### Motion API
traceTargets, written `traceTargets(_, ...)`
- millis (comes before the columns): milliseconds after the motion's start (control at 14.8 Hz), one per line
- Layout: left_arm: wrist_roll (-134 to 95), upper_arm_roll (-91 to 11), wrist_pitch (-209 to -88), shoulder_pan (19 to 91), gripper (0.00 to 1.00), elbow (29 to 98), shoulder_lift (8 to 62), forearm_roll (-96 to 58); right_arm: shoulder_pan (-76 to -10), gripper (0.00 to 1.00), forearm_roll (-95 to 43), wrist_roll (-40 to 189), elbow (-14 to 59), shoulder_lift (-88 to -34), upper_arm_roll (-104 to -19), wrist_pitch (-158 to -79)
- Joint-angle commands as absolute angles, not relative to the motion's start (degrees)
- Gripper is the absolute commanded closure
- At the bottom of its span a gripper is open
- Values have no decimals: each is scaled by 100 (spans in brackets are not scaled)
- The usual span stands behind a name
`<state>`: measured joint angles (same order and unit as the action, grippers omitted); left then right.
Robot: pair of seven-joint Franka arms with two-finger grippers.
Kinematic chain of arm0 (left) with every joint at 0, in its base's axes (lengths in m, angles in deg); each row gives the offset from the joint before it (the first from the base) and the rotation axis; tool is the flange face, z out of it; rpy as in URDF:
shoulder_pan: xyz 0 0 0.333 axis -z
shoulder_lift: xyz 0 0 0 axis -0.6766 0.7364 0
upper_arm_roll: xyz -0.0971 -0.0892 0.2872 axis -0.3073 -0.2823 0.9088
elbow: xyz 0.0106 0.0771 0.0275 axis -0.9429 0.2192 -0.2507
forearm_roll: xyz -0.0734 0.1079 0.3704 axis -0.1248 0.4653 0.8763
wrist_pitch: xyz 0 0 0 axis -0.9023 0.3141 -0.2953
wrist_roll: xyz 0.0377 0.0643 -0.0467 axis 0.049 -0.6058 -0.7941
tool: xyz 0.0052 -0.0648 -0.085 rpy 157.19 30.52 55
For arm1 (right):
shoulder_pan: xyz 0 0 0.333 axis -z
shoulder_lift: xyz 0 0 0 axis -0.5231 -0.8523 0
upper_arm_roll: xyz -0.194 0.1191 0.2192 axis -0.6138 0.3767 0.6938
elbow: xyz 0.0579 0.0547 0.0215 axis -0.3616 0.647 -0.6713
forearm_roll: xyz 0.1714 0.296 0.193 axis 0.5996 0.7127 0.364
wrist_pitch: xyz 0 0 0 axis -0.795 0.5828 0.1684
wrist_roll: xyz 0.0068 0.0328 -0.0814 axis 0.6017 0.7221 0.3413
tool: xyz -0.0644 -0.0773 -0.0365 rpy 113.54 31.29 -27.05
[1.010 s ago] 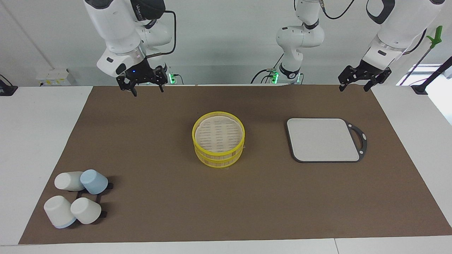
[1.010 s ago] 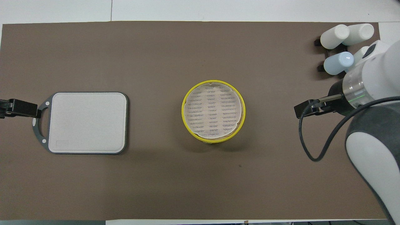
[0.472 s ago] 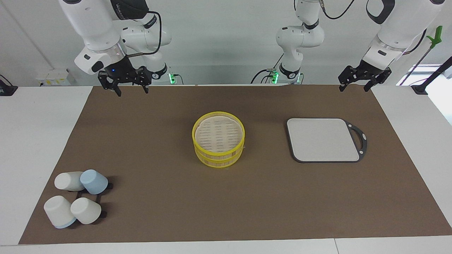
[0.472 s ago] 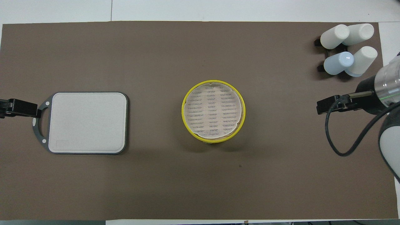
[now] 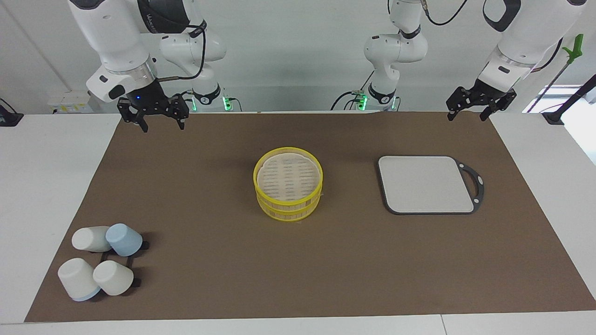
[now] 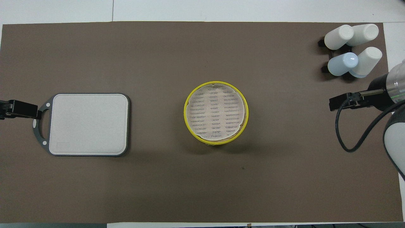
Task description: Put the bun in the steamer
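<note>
1. Yellow-rimmed steamer (image 5: pixel 288 189) sits mid-mat; I see only its pale slatted floor inside, and no bun anywhere.
2. Right gripper (image 5: pixel 159 122), fingers spread and holding nothing, hangs over the mat, about halfway along the right arm's end.
3. Left gripper (image 5: pixel 469 113), spread and holding nothing, waits over the mat, about halfway along the left arm's end.
4. Grey board (image 5: pixel 426 184) lies toward the left arm's end.
5. Cups (image 5: pixel 100 263) are clustered at the corner farthest from the robots, right arm's end.
</note>
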<state>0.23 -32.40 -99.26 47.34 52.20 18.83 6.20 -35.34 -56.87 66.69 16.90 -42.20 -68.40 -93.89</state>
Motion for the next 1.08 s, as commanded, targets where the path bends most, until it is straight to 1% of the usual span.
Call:
traceTargets(0, 49, -3280, -10039, 4679, 0, 5357, 1772, 566, -3409, 0, -5723, 6801, 1794, -4159, -6901, -9457)
traceTargets(67, 49, -3280, -10039, 4679, 0, 5357, 1772, 566, -3400, 0, -5723, 6818, 1785, -4159, -7129, -9431)
traceTargets(202, 49, -3280, -10039, 4671, 0, 5357, 1772, 566, -3400, 0, -5706, 7019, 1820, -4159, -7289, -9448)
traceTargets(1010, 40, -3280, -10047, 4679, 0, 5357, 1772, 566, -3374, 0, -5793, 7170, 1829, -4159, -7289, -9484)
